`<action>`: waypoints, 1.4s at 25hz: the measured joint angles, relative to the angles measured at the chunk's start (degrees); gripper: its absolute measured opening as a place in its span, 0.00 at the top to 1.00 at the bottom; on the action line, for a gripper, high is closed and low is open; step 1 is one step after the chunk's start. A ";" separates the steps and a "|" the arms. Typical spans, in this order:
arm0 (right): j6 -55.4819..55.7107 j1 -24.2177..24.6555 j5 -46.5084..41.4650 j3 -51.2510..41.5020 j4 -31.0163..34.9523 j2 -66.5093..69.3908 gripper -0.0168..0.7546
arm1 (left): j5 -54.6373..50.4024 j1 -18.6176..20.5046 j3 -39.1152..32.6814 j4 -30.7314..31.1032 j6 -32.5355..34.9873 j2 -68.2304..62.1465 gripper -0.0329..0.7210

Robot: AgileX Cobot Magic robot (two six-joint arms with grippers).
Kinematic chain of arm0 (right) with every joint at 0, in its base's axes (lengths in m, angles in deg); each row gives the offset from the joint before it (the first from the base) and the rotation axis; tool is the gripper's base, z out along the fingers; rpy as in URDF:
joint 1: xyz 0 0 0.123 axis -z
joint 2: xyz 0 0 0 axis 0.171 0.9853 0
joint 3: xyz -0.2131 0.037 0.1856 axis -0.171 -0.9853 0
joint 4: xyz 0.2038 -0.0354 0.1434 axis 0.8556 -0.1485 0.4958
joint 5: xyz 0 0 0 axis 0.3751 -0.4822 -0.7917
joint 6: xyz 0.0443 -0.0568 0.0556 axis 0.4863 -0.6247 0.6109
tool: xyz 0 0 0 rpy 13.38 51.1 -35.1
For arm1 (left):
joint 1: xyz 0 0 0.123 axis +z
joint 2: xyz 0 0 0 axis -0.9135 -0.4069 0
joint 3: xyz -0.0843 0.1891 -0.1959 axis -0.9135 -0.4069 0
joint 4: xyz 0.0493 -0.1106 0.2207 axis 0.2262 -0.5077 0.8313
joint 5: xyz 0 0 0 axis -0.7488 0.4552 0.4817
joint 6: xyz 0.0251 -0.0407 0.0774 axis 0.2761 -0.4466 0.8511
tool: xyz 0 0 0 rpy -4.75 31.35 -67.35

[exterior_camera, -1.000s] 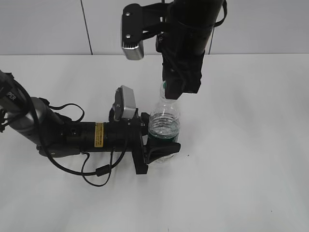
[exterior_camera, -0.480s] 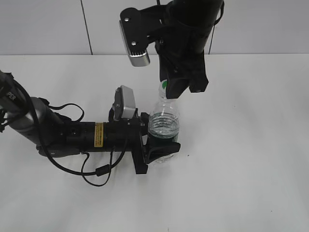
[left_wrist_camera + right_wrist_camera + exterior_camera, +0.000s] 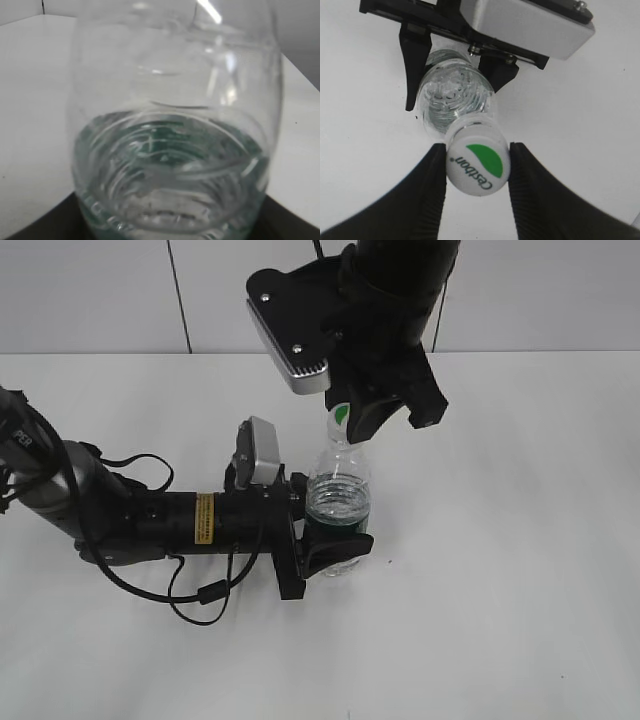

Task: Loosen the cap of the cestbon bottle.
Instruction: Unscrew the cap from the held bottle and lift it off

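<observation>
The cestbon bottle (image 3: pixel 340 502) stands upright on the white table, clear and ribbed, part full of water, with a green label band low down. My left gripper (image 3: pixel 325 522) lies flat on the table and is shut on the bottle's lower body. The bottle fills the left wrist view (image 3: pixel 172 125), with dark fingers (image 3: pixel 30 227) at the bottom corners. The white cap (image 3: pixel 477 162) with a green mark sits on the neck. My right gripper (image 3: pixel 477 167) comes down from above and is shut on the cap, one finger touching each side. The cap also shows in the exterior view (image 3: pixel 340 417).
The left arm (image 3: pixel 130 520) and its looped cable (image 3: pixel 205 595) lie across the table's left half. The left wrist camera (image 3: pixel 262 452) stands beside the bottle. The right wrist camera (image 3: pixel 290 335) juts out left of the right arm. A grey wall is behind.
My right gripper has turned about the cap; its wrist camera has swung round and the fingers have rotated. The bottle and left arm have stayed put.
</observation>
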 joint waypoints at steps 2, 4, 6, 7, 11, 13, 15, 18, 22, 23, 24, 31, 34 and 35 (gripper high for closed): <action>-1.12 0.00 0.12 0.00 0.00 0.00 0.60 | 0.05 0.05 0.00 0.00 -0.07 0.00 0.42; -1.75 0.00 0.17 0.00 0.05 0.00 0.60 | 0.05 0.05 0.00 0.00 -0.07 0.00 0.42; -2.21 0.00 0.17 0.00 0.18 0.00 0.60 | 0.05 0.11 0.00 0.00 -0.07 0.00 0.42; -2.38 0.00 0.17 0.00 0.23 0.00 0.60 | 0.05 0.11 0.00 0.07 -0.07 0.00 0.42; -2.61 0.00 0.11 0.00 1.43 0.00 0.60 | 0.05 0.11 0.00 0.12 -0.01 0.00 0.42; -2.68 0.00 -0.40 0.00 2.13 0.00 0.60 | 0.05 0.11 0.00 0.23 0.18 0.00 0.42; -2.80 0.00 -0.93 0.00 2.84 0.00 0.60 | 0.05 0.16 0.00 0.41 0.37 0.00 0.42; -2.80 0.00 -1.09 0.00 3.27 0.00 0.60 | 0.05 0.16 0.00 0.57 0.63 0.00 0.42; -2.80 0.00 -1.14 0.00 3.41 0.00 0.60 | 0.05 0.21 0.00 0.68 0.74 0.00 0.42; -2.74 0.00 -1.16 0.00 3.41 0.00 0.60 | 0.05 0.21 0.00 0.68 0.74 0.00 0.42; -2.43 0.00 -1.20 0.00 3.41 0.00 0.60 | 0.05 0.21 0.00 0.68 0.74 0.00 0.42; -0.92 0.00 -1.34 0.00 2.92 -0.97 0.60 | 0.05 0.21 0.00 0.75 0.80 0.00 0.42; -0.73 0.00 -1.34 0.00 2.92 -1.37 0.60 | 0.05 0.21 0.00 0.82 0.80 0.00 0.42; -0.57 0.00 -1.34 0.00 2.92 -1.61 0.60 | 0.10 0.21 0.00 0.82 0.80 0.00 0.42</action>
